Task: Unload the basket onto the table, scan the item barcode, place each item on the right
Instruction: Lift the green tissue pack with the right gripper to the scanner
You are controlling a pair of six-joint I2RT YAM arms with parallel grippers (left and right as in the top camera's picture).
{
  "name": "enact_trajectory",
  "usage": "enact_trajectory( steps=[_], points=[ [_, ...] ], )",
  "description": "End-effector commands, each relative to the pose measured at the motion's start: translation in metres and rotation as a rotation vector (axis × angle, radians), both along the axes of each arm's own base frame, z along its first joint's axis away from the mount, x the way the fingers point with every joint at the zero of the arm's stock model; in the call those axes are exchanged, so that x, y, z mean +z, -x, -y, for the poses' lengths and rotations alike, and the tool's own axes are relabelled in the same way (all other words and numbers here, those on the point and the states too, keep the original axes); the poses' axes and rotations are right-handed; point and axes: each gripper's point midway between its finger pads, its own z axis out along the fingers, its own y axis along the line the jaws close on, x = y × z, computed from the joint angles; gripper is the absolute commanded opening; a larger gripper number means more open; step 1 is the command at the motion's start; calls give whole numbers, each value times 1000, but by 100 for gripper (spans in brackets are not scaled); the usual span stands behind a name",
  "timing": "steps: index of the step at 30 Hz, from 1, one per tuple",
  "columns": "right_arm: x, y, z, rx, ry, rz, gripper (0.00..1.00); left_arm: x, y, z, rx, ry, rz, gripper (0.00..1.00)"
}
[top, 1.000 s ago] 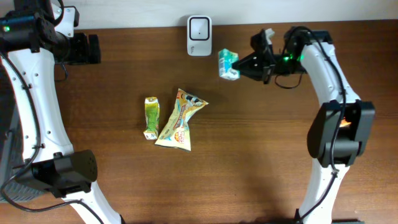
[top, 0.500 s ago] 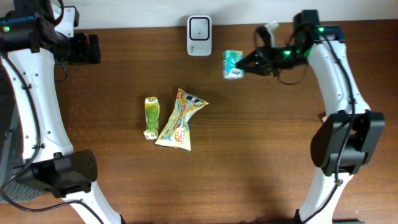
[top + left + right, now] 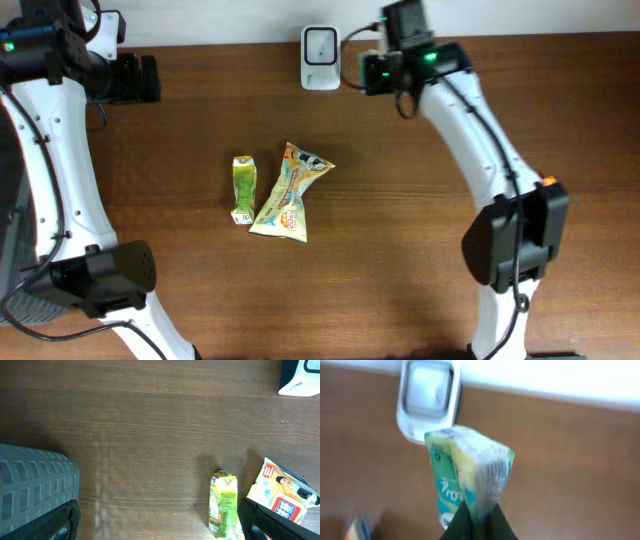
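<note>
In the right wrist view, a teal and green packet stands pinched between my right gripper's dark fingers, which are shut on its lower end. The white barcode scanner stands just behind the packet, to its upper left, and the picture is blurred. From overhead, the right gripper sits right beside the scanner at the back edge, and the packet is hidden under the arm. My left gripper hangs wide open at the far left, holding nothing.
A green packet and a yellow snack bag lie side by side mid-table; the left wrist view shows the same green packet and bag. A grey slotted basket sits at that view's left.
The right arm has swung left with the teal packet, from right of the scanner to right beside it. The left arm has not moved.
</note>
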Motion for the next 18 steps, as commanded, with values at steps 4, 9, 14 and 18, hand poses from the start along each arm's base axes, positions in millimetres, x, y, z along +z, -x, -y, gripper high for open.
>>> enact_trajectory(
  steps=[4,9,14,18],
  points=[
    [33,-67,-54,188,687,459,4,0,0,-3,-6,-1,0,99],
    [-32,-97,-69,326,873,478,4,0,0,-2,-7,0,0,99],
    [-45,-102,-77,380,912,497,4,0,0,-3,-6,0,0,99],
    [-45,-102,-78,382,910,498,4,0,0,-3,-6,0,0,99]
  ],
)
